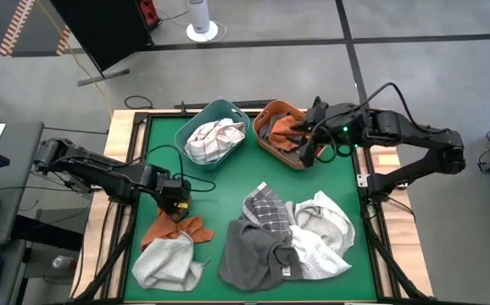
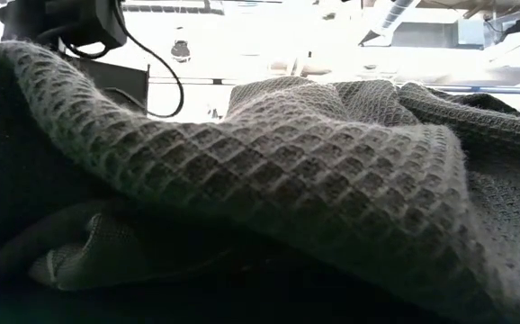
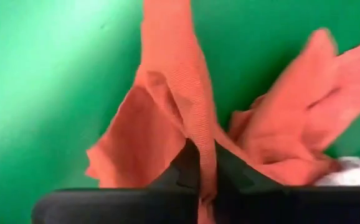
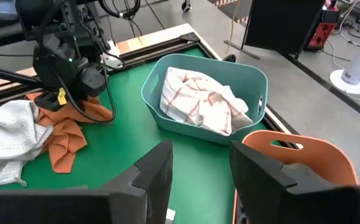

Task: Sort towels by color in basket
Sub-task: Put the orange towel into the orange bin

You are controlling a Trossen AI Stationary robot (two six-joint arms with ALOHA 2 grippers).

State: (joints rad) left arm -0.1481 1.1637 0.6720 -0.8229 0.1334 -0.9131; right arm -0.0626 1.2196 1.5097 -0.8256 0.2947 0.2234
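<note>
My left gripper (image 1: 175,195) is at the table's left side, shut on a rust-orange towel (image 1: 174,227) that lies partly under a white towel (image 1: 167,261). My right gripper (image 4: 200,171) is open over the orange basket (image 1: 272,146), which holds an orange towel (image 1: 284,127). The teal basket (image 1: 187,127) holds a white towel with thin reddish stripes (image 1: 214,140). A dark grey towel (image 1: 249,250), a checked towel (image 1: 267,208) and a white and light grey towel (image 1: 321,233) lie heaped at the near right. In the low view, the dark grey towel (image 2: 314,162) fills the picture. My left gripper pinches a raised fold of the rust-orange towel (image 3: 200,134) between its two fingers (image 3: 186,167), coming from above and pointing down. The cloth rises in a narrow ridge to the fingers. The rest of the towel (image 3: 304,118) spreads slack on the green table.
The green table (image 1: 219,182) has a bare strip between the baskets and the towel heaps. Wooden rails (image 1: 119,135) frame the table. The two baskets stand side by side at the far edge. A cable (image 1: 196,165) loops from the left arm across the mat.
</note>
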